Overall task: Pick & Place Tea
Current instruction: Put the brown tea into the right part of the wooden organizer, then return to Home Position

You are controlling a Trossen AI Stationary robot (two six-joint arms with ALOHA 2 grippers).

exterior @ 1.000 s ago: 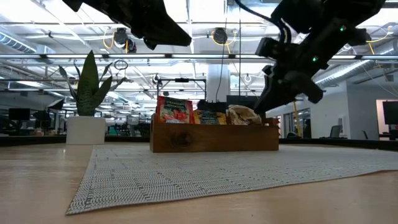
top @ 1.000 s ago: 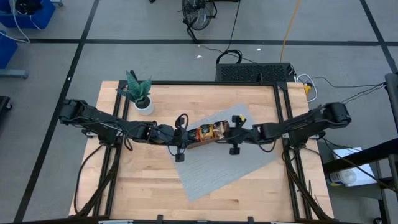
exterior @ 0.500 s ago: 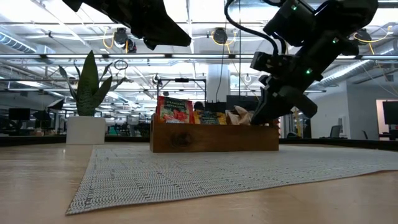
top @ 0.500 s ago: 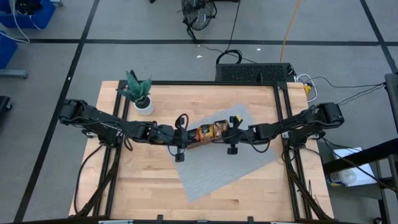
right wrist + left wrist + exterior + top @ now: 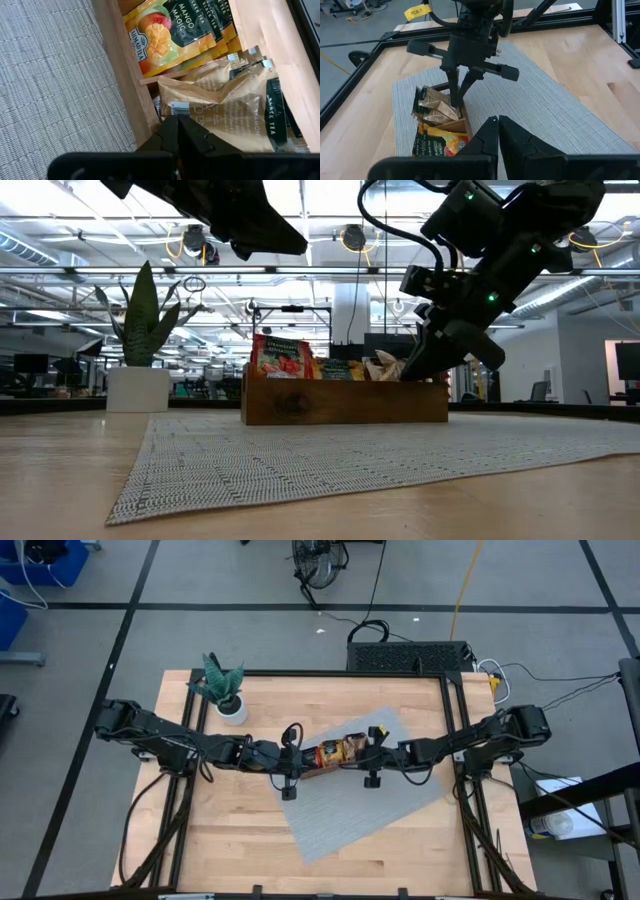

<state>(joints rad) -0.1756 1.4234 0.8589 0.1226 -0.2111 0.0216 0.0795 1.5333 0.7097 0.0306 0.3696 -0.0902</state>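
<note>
A brown wooden tray (image 5: 340,405) stands on a grey mat (image 5: 370,805) and holds the tea. Red sachets (image 5: 280,358) stand at one end, orange-yellow mango sachets (image 5: 165,35) in the middle, and tan sachets (image 5: 225,115) at the end nearest my right arm. My right gripper (image 5: 175,122) is shut and slants down into the tan sachets' compartment (image 5: 437,107), beside the tray's wall (image 5: 125,75). My left gripper (image 5: 498,122) is shut and hangs above the tray's other end (image 5: 295,762), touching nothing. My right gripper's shut fingertips (image 5: 455,100) meet the edge of the top tan sachet (image 5: 200,112), close to the tray's long wall. They slant down from the table's right side. Nothing shows between the fingers. The sachets lie in their compartment, crumpled and leaning.
A potted plant (image 5: 225,690) in a white pot stands at the table's far left. Bare mat lies on the near side of the tray. A black frame (image 5: 455,730) runs round the tabletop.
My right gripper has sunk and moved a little toward the table's left, down onto the tray's tan-sachet end, and has stayed shut.
</note>
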